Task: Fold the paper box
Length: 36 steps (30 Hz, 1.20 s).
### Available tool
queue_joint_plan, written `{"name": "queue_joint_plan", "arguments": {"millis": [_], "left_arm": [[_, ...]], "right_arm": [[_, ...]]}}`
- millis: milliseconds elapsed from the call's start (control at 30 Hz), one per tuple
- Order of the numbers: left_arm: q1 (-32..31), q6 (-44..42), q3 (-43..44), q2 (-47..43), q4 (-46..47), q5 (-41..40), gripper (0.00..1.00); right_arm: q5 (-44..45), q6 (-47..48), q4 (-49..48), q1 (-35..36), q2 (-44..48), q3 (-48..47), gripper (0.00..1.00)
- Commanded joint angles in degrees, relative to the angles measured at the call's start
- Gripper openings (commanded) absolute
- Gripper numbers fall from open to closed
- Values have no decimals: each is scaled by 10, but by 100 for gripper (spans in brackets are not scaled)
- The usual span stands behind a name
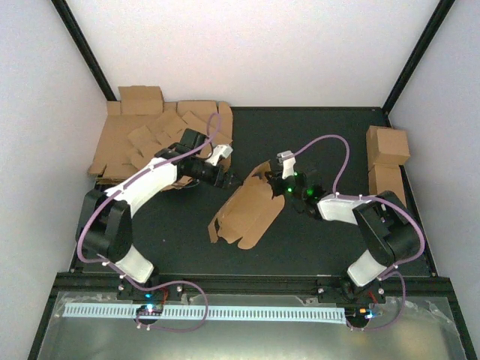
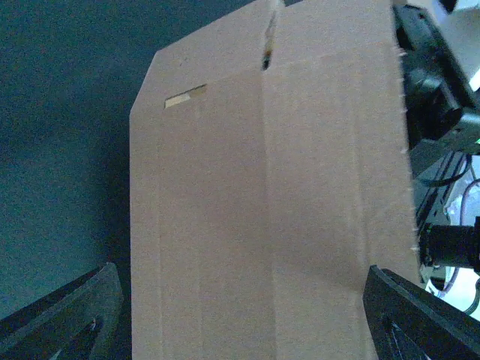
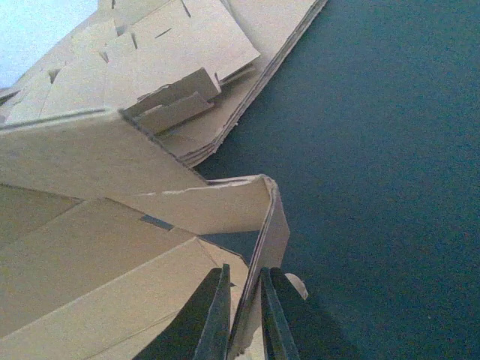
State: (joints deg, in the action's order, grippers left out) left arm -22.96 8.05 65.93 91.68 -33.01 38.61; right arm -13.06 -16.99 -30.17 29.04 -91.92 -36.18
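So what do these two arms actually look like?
The left arm and right arm have white shells with black joints. A purple cable loops along each. Small green lights glow near the right wrist. The right tool ends in two black fingers.

My left arm (image 1: pixel 142 184) and right arm (image 1: pixel 352 210): white shells, black joints, lilac cables (image 1: pixel 334 146) looping off both. Black tapered fingers (image 3: pixel 206 319) on my right tool (image 3: pixel 244 274), green lights (image 1: pixel 300 191) just behind it.

**A:** how are the arms sitting rn?

**B:** left arm (image 1: pixel 142 184) stretches forward and inward, left tool (image 1: pixel 223 178) spread wide. right arm (image 1: pixel 352 206) bends in toward the middle, right tool (image 3: pixel 245 271) almost closed, pinching an edge of the paper box (image 3: pixel 90 277).
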Motion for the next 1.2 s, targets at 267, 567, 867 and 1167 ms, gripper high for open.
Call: {"name": "queue_joint_plan", "arguments": {"millis": [267,567,867,1167], "left_arm": [[0,6,-2,-26,31,2,92],[1,24,-19,-39,76,92,98],[2,15,-14,-30,48,92,92],[7,34,-30,-48,65,75,93]], "right_arm": [[39,13,59,12,8,-43,16],[28,12,64,12,1,-51,16],[25,13,65,12,-4,-55,16],[23,12,65,12,-4,-55,16]]}}
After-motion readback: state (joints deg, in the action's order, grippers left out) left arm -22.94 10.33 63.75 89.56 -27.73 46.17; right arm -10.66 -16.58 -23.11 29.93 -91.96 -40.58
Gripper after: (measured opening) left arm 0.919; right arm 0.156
